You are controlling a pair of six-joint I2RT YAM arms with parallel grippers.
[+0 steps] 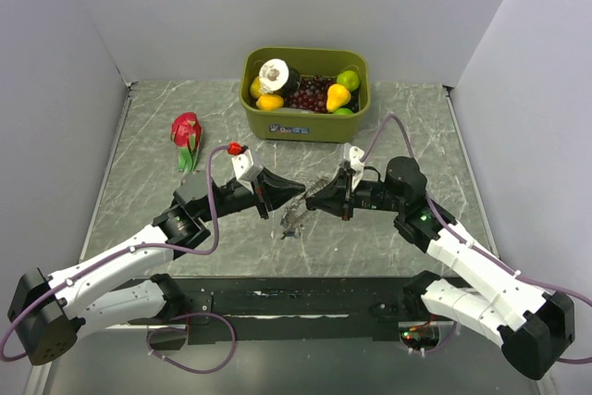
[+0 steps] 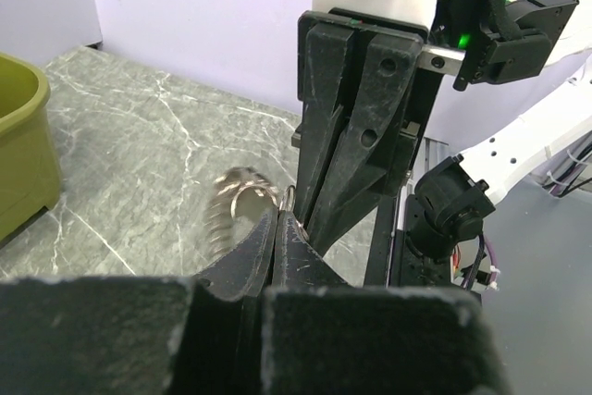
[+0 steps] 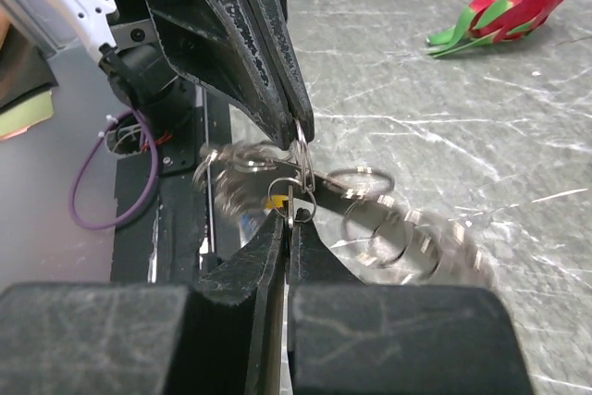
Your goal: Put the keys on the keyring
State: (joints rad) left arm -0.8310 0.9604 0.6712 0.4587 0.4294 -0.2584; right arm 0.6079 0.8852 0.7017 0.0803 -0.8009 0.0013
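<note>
The left gripper [image 2: 277, 228] is closed, its tips pinching a thin wire loop of the keyring [image 1: 294, 221]. The right gripper [image 3: 289, 226] faces it tip to tip, also closed on a small loop of the same cluster. The rest of the keyring dangles blurred below them, above the marbled table [image 1: 157, 117] near its front middle. A yellow key [image 3: 276, 201] shows beside the right tips; the other keys cannot be told apart in the blur. Each gripper fills much of the other's wrist view. Well behind stands an olive bin [image 1: 305, 127] of fruit, and a dragon fruit [image 1: 186, 136] lies to the left, apart.
</note>
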